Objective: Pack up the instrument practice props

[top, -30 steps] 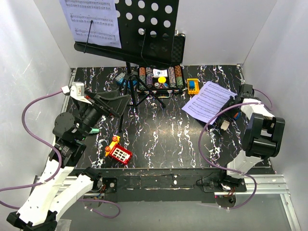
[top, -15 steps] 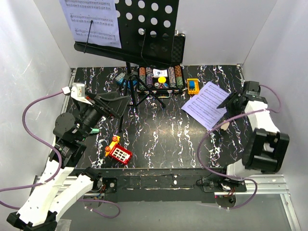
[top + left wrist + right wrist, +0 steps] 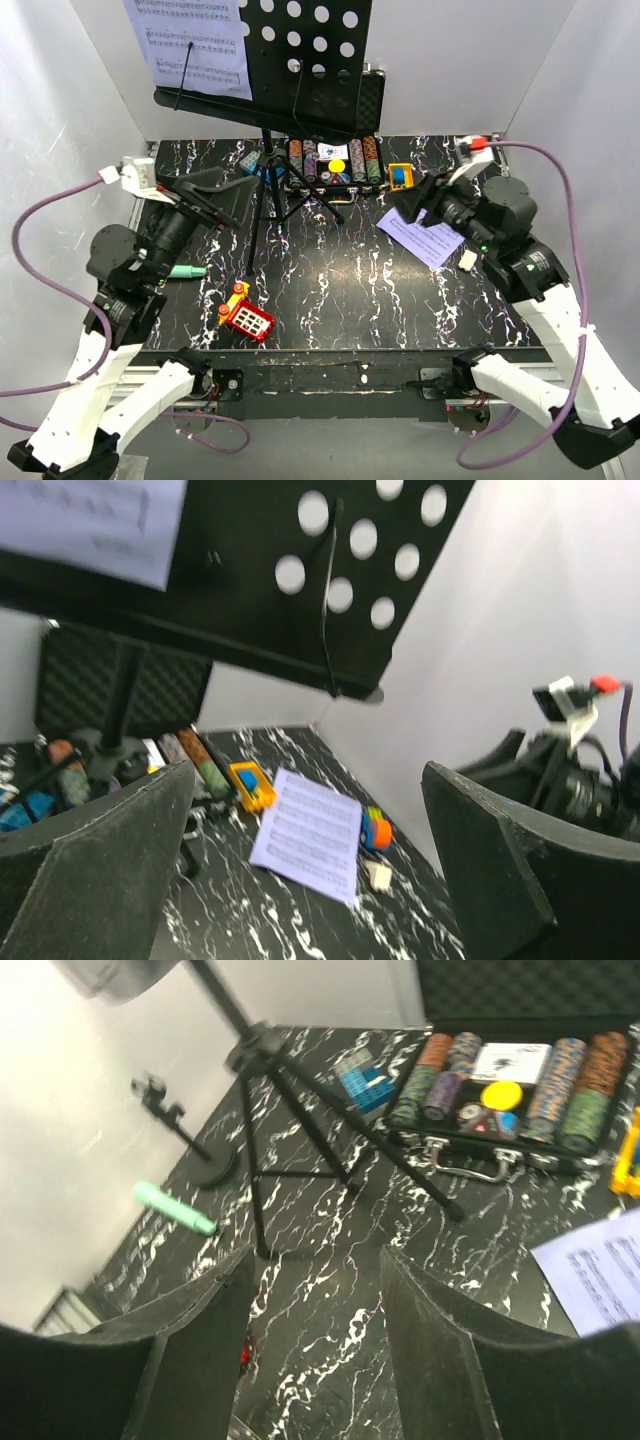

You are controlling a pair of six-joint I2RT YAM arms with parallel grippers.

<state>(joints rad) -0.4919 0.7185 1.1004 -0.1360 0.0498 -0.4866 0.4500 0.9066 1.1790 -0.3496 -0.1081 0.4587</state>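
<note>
**Props out on the table, both grippers empty**

The music stand [image 3: 300,70] stands upright at the back of the marbled black table [image 3: 340,270]. Its pole is vertical and its three legs splay just in front of the open poker-chip case [image 3: 335,160]. The hole-punched desk faces the arms, its long edge running left to right. The top of the desk is cut off by the frame. A sheet-music page [image 3: 190,40] rests on the desk's left side, its upper part also out of frame.

A loose page [image 3: 305,835] lies flat to the right of the stand's legs, its long axis on a diagonal. In the top view one corner is hidden beneath the right gripper [image 3: 410,205].

The mint-green microphone [image 3: 187,271] lies on its side to the left of the stand's legs, its long axis roughly left to right. Its left end runs under the left arm in the top view, and which end is the head is hard to make out.

The mic stand [image 3: 205,1160] shows only in the right wrist view, blurred. Its round base sits flat, left of the stand's legs and just beyond the microphone, with a thin stem rising from it.

The left gripper [image 3: 228,192] hovers left of the stand's pole, jaws spread wide with nothing between them. The right gripper hangs to the right of the stand, jaws parted partway, gripping nothing. A red-and-yellow toy [image 3: 245,316] sits in front of the stand's legs, toward the arms.
</note>
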